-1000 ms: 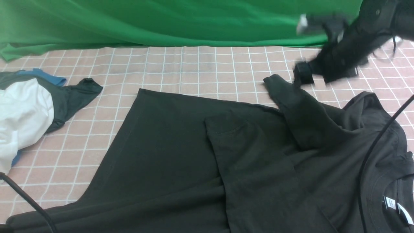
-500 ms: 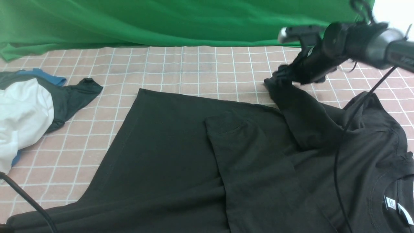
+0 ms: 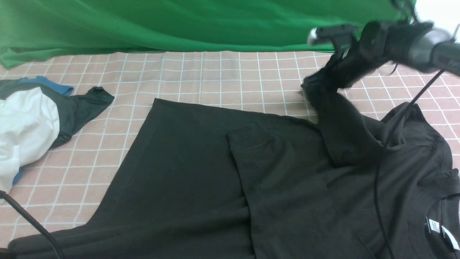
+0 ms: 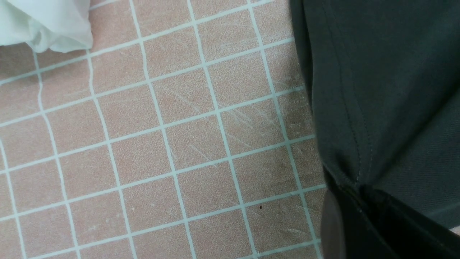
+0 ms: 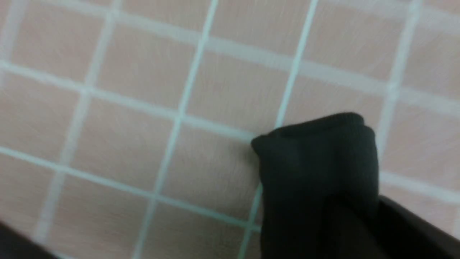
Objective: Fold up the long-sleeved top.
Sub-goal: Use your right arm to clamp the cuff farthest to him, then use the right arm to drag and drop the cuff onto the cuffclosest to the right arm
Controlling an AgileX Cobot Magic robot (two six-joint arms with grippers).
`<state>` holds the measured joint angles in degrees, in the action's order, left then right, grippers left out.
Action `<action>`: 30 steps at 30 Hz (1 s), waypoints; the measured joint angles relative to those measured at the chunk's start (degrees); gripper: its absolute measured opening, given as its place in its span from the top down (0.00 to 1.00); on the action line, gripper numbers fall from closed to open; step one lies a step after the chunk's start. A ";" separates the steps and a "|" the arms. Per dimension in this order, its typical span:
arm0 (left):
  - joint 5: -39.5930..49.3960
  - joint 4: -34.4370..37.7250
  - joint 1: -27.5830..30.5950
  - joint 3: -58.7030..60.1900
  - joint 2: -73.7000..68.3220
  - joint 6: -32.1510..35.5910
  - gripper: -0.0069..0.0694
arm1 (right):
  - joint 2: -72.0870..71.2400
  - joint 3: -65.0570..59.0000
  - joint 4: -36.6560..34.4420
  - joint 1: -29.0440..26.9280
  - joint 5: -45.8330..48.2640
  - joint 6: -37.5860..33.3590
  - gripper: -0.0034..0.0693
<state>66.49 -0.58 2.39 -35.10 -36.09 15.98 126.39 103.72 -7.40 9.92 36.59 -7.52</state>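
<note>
The right claw (image 3: pixel 318 83) is pressed together on the cuff (image 5: pixel 316 162) of the long-sleeved top (image 3: pixel 201 169), holding the sleeve end raised. The body lies flat, nearer the robot than this claw. Only its wrist view shows the left claw (image 4: pixel 354 216), pinching the hem (image 4: pixel 345 118), with a white garment (image 4: pixel 46 25) well apart. The surface (image 3: pixel 222 75) is pink and gridded, with a green curtain (image 3: pixel 179 21) beyond.

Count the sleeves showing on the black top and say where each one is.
2. One sleeve lies folded across the body of the black top. The other sleeve slants up at the far right, its cuff pinched in the right tool. Neither is hidden.
</note>
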 joint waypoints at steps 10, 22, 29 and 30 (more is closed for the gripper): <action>0.23 0.57 0.00 0.00 0.00 0.00 0.86 | -19.43 0.46 0.10 0.71 8.34 1.44 0.83; 0.40 0.57 0.00 0.00 0.00 0.00 0.86 | -28.24 -9.05 0.25 8.57 20.39 7.88 0.83; 0.40 1.08 0.00 0.00 0.00 0.00 0.86 | -32.76 -24.06 0.25 16.05 18.54 12.80 0.82; 0.40 1.22 0.00 0.00 0.00 0.00 0.86 | -33.29 -26.00 0.25 17.29 18.46 13.90 0.81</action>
<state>66.89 0.65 2.39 -35.10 -36.09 15.98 93.09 77.72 -7.15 27.21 55.06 6.38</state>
